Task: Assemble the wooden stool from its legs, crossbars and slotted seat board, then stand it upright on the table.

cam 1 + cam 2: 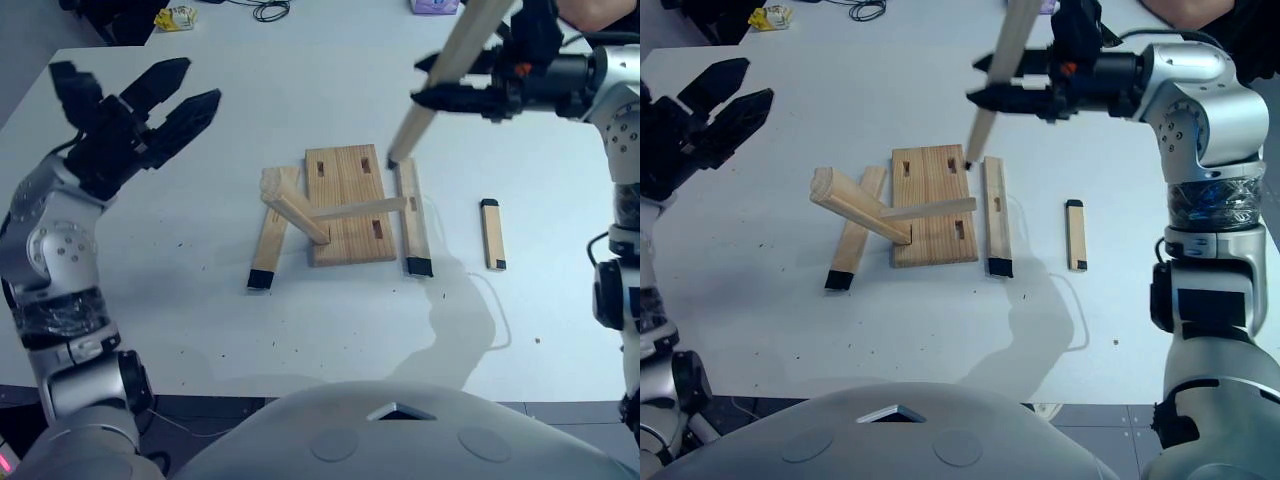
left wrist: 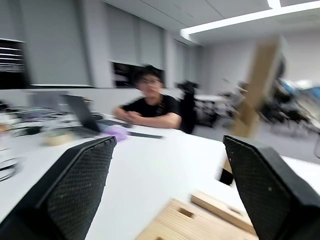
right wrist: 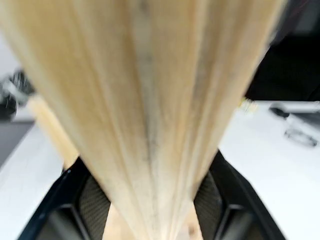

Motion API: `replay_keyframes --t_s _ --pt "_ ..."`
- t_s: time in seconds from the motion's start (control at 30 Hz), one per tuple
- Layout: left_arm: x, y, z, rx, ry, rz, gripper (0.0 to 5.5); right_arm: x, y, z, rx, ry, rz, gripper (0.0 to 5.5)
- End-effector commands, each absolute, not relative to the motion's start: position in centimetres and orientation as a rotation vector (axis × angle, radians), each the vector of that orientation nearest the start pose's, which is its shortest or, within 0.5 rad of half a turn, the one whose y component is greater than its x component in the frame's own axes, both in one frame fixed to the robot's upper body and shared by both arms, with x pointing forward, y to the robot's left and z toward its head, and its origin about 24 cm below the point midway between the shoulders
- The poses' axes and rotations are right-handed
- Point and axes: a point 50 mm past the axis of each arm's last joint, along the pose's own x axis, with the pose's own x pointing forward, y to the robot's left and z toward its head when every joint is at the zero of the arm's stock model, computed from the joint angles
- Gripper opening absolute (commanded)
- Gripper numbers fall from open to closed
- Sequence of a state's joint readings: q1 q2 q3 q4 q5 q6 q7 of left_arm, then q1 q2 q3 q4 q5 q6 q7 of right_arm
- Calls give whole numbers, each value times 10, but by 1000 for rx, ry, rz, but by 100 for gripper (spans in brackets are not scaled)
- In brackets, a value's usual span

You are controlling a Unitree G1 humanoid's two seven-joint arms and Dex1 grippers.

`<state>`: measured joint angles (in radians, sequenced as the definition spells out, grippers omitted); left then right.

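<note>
Pale wood, item one: the leg [image 1: 455, 62], clamped between the fingers of my right gripper [image 1: 432, 88] and held above the table [image 1: 180, 320]. Its long axis is steeply tilted, with the upper end toward my right and the dark-tipped lower end pointing down at the far right corner of the seat board [image 1: 345, 180].

Item two: the seat board, flat at mid-table, slots up. The far right slot [image 1: 367, 162] lies just left of the hanging tip; I cannot tell whether the tip touches anything. By my judgement, seating the leg calls for a small shift leftward and a straightening.

My right arm is the nearer. My left gripper [image 1: 128, 80] hovers with fingers spread, well apart at far left.

Item three: one standing leg [image 1: 295, 212] set tilted in the board, with a crossbar [image 1: 365, 208] running off it.

Markings: none legible on any part.
</note>
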<state>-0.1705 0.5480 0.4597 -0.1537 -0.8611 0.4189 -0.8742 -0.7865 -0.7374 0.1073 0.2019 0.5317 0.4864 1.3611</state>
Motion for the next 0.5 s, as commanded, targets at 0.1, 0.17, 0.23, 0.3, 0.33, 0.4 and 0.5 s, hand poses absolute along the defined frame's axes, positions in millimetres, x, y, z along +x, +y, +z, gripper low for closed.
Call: replay_keyframes --t_s 0.1,0.17,0.23,0.3,0.33,0.4,0.5 --pt "205 246 132 -438 -258 -527 396 308 -202 198 -322 230 1496 205" --pt "196 240 129 -486 -276 -468 396 303 -202 195 -283 240 1520 205" --pt "189 231 129 -529 -302 -410 396 294 -201 188 -241 245 1545 205" --pt "183 221 132 -558 -329 -391 396 287 -200 185 -203 233 1561 205" --pt "181 218 134 -571 -344 -380 396 285 -199 185 -182 215 1559 205" --pt "180 216 137 -600 -372 -346 396 279 -195 184 -141 181 1569 205" --pt "182 218 140 -599 -389 -327 396 276 -189 176 -109 133 1555 205"
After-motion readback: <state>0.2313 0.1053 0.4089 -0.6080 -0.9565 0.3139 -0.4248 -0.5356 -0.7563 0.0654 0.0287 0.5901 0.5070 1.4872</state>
